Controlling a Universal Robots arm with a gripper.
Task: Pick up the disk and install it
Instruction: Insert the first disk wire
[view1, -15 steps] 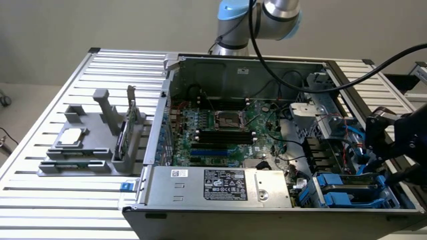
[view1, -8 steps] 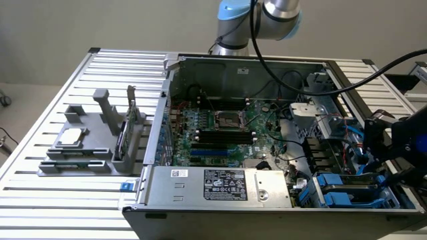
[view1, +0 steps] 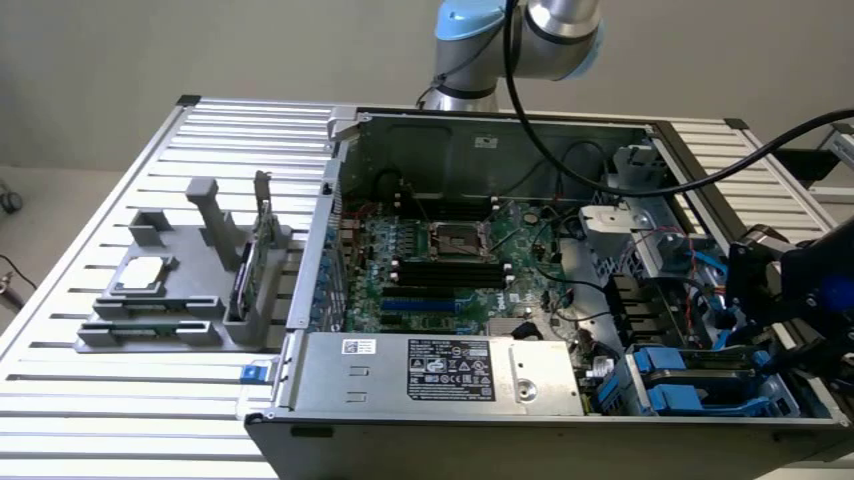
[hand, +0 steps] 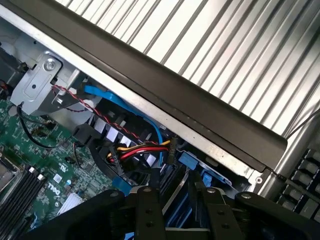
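Note:
My black gripper (view1: 747, 325) hangs inside the open computer case (view1: 400, 420), over the drive bay at the exterior view's right, near corner. In the wrist view, the disk (hand: 176, 202) shows edge-on between the two black fingers (hand: 150, 200), as a strip of blue rail and silver metal. The gripper (hand: 174, 176) is open and holds nothing. The disk's lower end reaches down among blue plastic bay parts (hand: 191, 161) next to the case's side wall (hand: 210, 130). Its label is hidden.
Blue drive carriers (view1: 667, 385) fill the bay beside the power supply (view1: 441, 370). Red, yellow and blue cables (hand: 137, 150) lie close to the fingers. The motherboard (view1: 441, 260) takes up the case's middle. A grey fixture (view1: 174, 300) with a chip and cards stands on the slatted table (view1: 80, 400).

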